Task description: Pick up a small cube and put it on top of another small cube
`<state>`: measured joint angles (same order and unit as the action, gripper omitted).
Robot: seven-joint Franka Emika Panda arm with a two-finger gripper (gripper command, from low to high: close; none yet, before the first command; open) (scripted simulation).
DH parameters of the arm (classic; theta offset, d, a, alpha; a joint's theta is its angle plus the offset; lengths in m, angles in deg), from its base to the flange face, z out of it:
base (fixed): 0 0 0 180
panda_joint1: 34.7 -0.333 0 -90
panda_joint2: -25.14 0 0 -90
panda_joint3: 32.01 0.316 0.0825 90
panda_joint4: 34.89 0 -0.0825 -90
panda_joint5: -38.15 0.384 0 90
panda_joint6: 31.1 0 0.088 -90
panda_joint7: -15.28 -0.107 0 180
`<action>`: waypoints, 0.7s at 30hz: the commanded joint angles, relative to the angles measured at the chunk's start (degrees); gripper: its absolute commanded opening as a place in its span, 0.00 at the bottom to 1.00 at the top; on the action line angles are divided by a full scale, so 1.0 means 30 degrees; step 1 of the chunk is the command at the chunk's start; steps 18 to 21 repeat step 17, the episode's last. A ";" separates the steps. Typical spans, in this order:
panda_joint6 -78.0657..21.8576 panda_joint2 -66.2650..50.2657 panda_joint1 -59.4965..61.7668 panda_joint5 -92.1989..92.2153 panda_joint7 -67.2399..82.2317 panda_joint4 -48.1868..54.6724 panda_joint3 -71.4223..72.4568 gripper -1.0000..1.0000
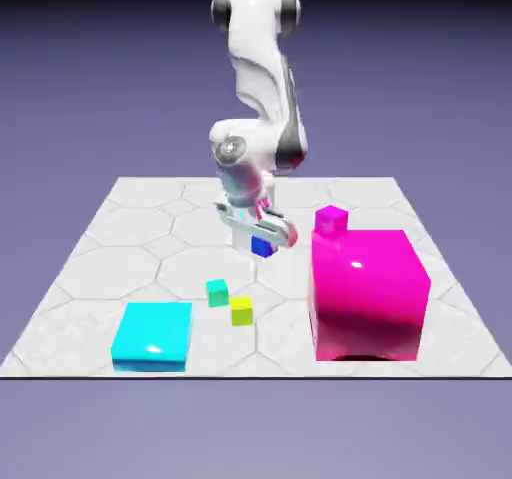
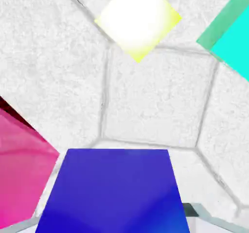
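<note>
Nearest the exterior camera sit two big blocks on the table (image 1: 120,217): a flat cyan slab (image 1: 152,335) toward the exterior view's left and a tall magenta block (image 1: 368,292) toward its right. Between them, a little further back, a small teal cube (image 1: 217,292) and a small yellow cube (image 1: 241,310) stand just beside each other, corner to corner, apart or barely touching; it is hard to tell. A small magenta cube (image 1: 331,221) rests behind the big block's top edge; whether on it or behind it cannot be told. The arm (image 1: 262,87) bends down over the middle of the table, and the gripper (image 1: 264,239) carries a small blue cube (image 1: 262,247) that appears clear of the table, judging by its height in the picture. It seems held aloft so it can travel over the others without knocking them.

From the hand view, the blue cube (image 2: 114,190) fills the lower middle, large and square-on, hiding most of the fingers; only a grey tip (image 2: 192,210) peeks out at its right edge. So the gripper looks pinched on the blue cube. Ahead lie the yellow cube (image 2: 138,20) and the teal cube (image 2: 228,35), with the magenta block (image 2: 22,164) at the left edge. The yellow cube lies nearly straight ahead, so it is probably the chosen base.
</note>
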<state>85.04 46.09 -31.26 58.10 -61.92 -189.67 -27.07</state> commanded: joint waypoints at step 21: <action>-0.3242 0.2896 0.0726 0.4695 -0.5741 0.1846 0.5817 1.00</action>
